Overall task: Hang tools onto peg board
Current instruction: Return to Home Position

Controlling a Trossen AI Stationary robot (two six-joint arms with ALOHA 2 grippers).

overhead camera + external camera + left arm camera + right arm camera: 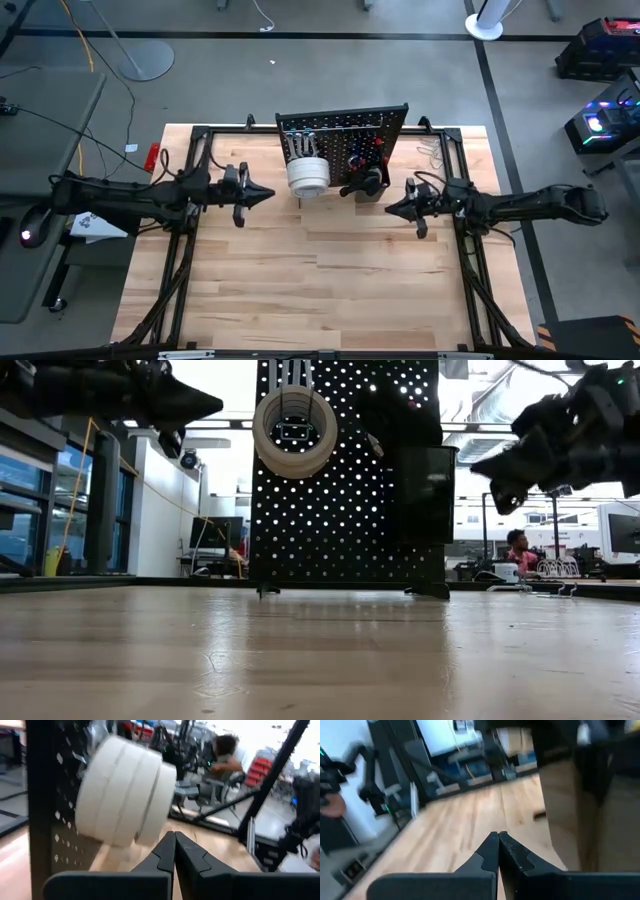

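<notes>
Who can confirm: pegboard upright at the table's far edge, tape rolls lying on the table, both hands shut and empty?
Wrong on the tape rolls: they hang on the pegboard, clear of the table, per the low view. Left hand and right hand: shut, empty.

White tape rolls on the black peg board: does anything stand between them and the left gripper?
Nothing visible does. The shut left gripper hovers beside the white tape rolls hanging on the upright black perforated peg board; only open air separates them.

A grey floor [400, 70] is surrounding the wooden bench [330, 280]; beyond the right hand [480, 468], a person [518, 548] is sitting in the brightly lit room.
</notes>
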